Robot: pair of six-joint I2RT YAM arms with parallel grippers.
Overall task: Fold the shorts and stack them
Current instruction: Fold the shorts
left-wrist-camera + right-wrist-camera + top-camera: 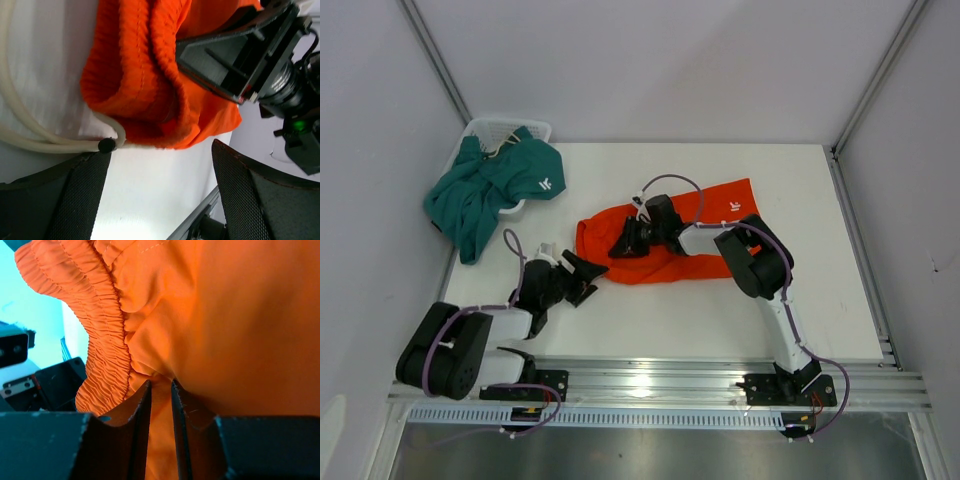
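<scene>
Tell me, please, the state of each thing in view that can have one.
orange shorts, unfolded, bunched, pinched near the waistband.
teal shorts, crumpled, draped over the basket's rim.
basket, upright, partly covered.
left gripper, open, holding nothing.
right gripper, shut on the orange shorts.

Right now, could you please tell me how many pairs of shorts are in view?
2. The orange shorts lie mid-table, pinched by the right gripper; the teal shorts drape over the white basket at the far-left corner. Others may hide inside it.
</scene>
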